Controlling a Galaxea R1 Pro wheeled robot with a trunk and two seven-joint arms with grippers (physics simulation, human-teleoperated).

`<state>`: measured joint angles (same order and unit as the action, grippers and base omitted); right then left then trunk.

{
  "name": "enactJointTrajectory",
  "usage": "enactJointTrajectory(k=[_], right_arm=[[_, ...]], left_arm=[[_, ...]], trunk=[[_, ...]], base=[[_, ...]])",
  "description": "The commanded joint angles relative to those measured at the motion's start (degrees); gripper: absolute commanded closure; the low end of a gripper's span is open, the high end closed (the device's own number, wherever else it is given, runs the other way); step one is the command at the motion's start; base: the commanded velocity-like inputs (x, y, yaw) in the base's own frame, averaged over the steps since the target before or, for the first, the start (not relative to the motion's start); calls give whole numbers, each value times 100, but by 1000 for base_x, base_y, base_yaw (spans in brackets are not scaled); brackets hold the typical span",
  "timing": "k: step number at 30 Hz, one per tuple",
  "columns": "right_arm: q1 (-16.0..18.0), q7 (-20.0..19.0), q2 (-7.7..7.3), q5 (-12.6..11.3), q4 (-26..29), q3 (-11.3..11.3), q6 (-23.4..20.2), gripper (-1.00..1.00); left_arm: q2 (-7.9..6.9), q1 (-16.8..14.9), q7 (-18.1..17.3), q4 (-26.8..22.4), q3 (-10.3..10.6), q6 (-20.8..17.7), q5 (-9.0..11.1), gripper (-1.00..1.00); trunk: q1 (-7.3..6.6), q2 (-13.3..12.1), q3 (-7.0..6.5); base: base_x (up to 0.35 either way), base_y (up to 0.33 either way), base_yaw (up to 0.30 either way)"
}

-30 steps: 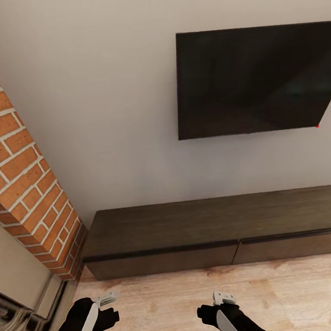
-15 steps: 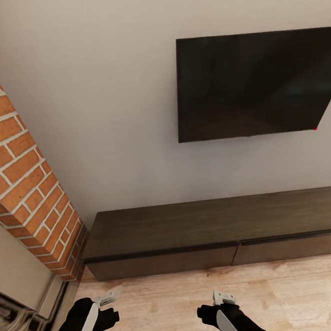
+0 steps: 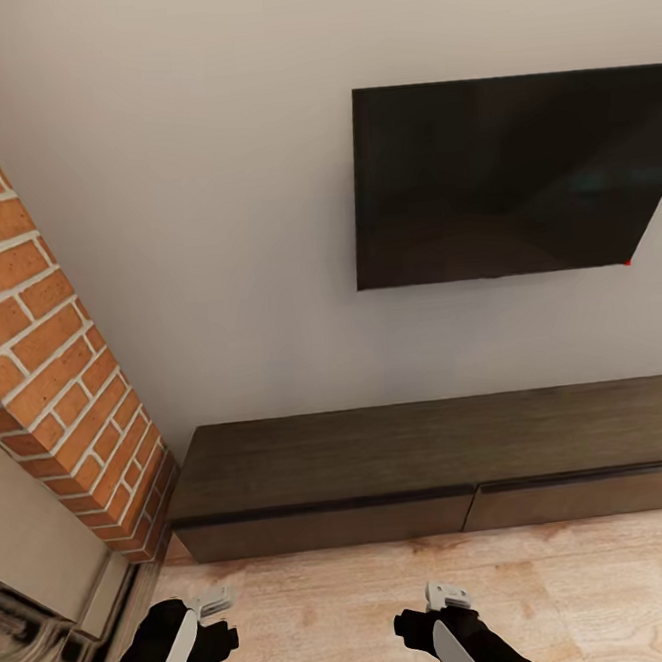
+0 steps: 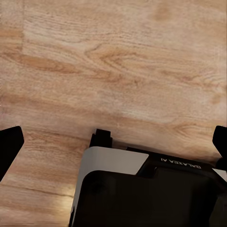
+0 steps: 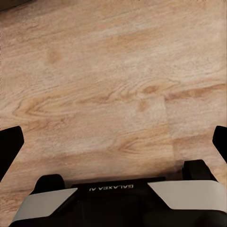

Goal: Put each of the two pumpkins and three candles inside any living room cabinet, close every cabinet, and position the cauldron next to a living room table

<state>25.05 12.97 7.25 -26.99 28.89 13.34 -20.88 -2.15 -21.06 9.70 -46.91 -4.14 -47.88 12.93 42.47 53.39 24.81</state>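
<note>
1. Head view: pale wall [image 3: 212, 231] is seen ahead, with a dark television [image 3: 508, 175] mounted on it. Below it, the cabinet [image 3: 383, 467] is set against the wall, both drawer fronts shut, on light wood floor [image 3: 324, 593]. A brick fireplace [image 3: 42, 356] is seen beside the cabinet's left end. The left gripper [image 3: 216, 600] and right gripper [image 3: 446, 595] are held low over the floor, short of the cabinet.
2. Left wrist view: wood floor [image 4: 113, 61] is viewed between fingertips [image 4: 9, 146] spread wide apart; nothing is held.
3. Right wrist view: floor [image 5: 113, 85] is viewed likewise; fingertips [image 5: 9, 146] are spread wide, nothing held.
</note>
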Motion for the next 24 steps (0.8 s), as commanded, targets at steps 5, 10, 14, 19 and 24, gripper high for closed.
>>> enactJointTrajectory(k=[5, 10, 14, 19, 24], right_arm=[[-6, 2, -5, 35, -74, 26, 105, -100], [-230, 2, -151, 60, -383, 14, 332, -100], [-386, 11, -405, 19, -533, 13, 526, -100], [-676, 12, -601, 3, -818, 2, 667, -100], [-842, 26, -631, 6, -1290, 8, 1206, -100]], left_arm=[[-50, 2, -3, 748, -10, 536, -7, -100], [-70, 1, 4, 1552, 20, 1161, -18, -100], [-76, 3, 5, 2214, 48, 1617, -25, -100], [-154, 6, 5, 3049, 81, 2325, -27, -100], [-247, 6, 5, 3811, 92, 3109, -58, -100]], trunk=[[-110, -202, -90], [-220, -403, -180], [-308, -563, -252], [-418, -764, -342], [-528, -964, -432]], base=[[0, 0, 0], [0, 0, 0], [0, 0, 0], [0, 0, 0], [0, 0, 0]])
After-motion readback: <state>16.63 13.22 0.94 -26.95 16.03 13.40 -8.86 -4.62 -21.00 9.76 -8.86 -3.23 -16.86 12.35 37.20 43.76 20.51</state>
